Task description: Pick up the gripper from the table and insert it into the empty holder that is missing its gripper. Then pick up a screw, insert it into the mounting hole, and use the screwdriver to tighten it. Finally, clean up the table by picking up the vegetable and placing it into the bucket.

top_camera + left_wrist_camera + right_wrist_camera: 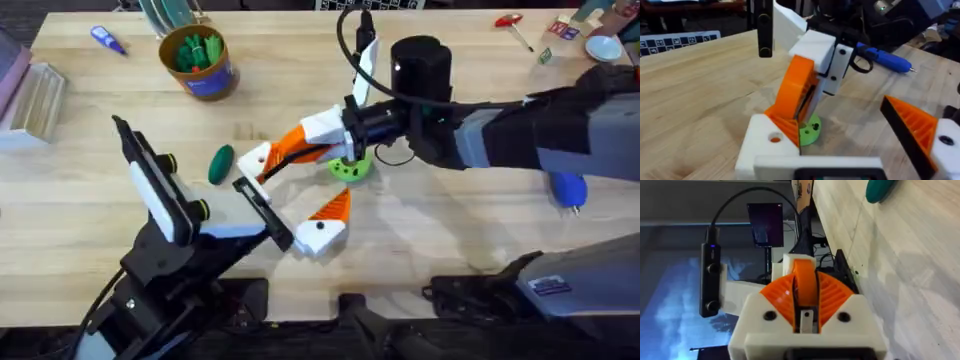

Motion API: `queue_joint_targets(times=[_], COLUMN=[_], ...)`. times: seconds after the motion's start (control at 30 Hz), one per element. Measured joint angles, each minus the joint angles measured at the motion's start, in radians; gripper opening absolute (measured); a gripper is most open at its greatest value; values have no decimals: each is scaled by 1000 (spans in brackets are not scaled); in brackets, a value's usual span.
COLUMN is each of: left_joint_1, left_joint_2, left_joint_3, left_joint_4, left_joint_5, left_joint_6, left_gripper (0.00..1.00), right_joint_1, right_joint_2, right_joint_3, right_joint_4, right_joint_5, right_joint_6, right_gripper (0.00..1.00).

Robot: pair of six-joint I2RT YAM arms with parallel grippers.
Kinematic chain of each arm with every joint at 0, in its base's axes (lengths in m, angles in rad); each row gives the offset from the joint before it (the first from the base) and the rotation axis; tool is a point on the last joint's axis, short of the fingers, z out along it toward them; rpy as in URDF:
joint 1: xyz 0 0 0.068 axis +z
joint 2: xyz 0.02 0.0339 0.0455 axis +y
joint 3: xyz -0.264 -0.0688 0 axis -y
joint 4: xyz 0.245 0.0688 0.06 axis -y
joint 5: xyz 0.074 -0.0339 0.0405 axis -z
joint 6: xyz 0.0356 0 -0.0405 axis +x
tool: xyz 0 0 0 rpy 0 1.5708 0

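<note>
Right gripper (805, 292) pinches the small orange ribbed plastic wedge gripper (797, 90), tilted into the bare white blocky plastic holder (765, 142) just beside the lime-green round holed disc (810, 131); left gripper (295, 185) has its 2 jaws spread; skewed entry could jam it or pop it loose.

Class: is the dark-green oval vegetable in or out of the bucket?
Out: the dark-green oval vegetable lies on the wooden table, apart from the brown-orange, blue-banded round bucket.
</note>
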Motion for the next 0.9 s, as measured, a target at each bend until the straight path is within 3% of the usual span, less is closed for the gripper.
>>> queue_joint_targets(times=[0.1,0.5,0.9], left_joint_1=[-7,-13,-29], left_joint_2=[0,0,0], left_joint_3=[0,0,0], left_joint_4=[5,8,12], left_joint_5=[40,75,154], left_joint_6=[6,32,32], left_gripper=[986,986,986], right_joint_1=[4,-16,-66], right_joint_2=[4,18,18], right_joint_3=[0,0,0], right_joint_4=[0,-8,-5], right_joint_5=[-6,-54,-87], right_joint_6=[-5,-26,-29], right_gripper=[272,553,584])
